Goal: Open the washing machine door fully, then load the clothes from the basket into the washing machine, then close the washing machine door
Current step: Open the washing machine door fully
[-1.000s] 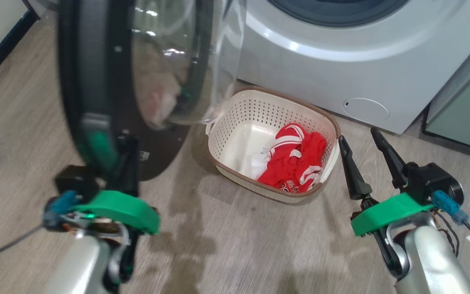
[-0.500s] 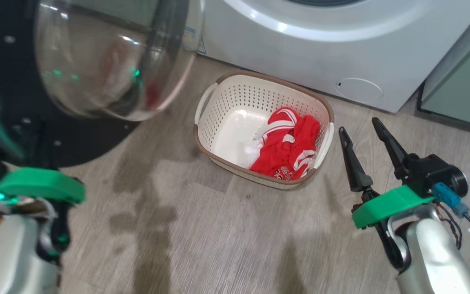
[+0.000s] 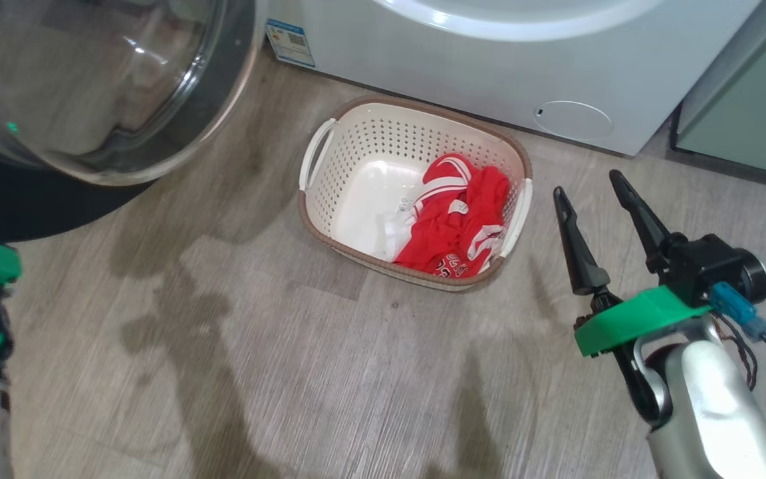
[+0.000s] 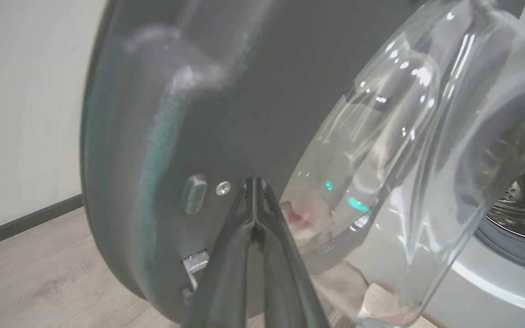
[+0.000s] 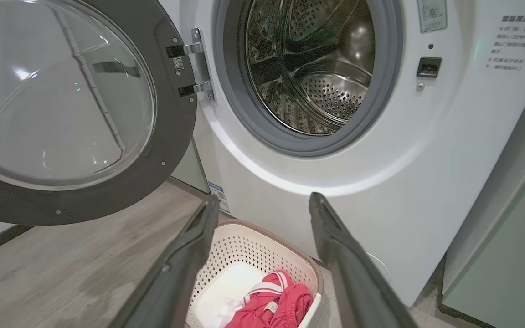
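Floor: grey planks [image 3: 290, 372] were seen beneath the basket [image 3: 383, 143], frame centre.
Clothes [image 3: 453, 226]: heaped in basket's right half; judged light, limp, best pinched at a raised fold.
Door [image 5: 171, 150]: found wide open, upper left.
Right gripper [image 3: 587, 183]: spread, empty.
Left gripper [image 4: 253, 182]: pressed closed, nothing held.

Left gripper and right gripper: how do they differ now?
The left gripper has its fingers shut together; the right gripper holds them wide apart. The left gripper points at the dark inner face of the door; the right gripper hangs above the floor beside the basket. Both have dark fingers and grasp nothing.
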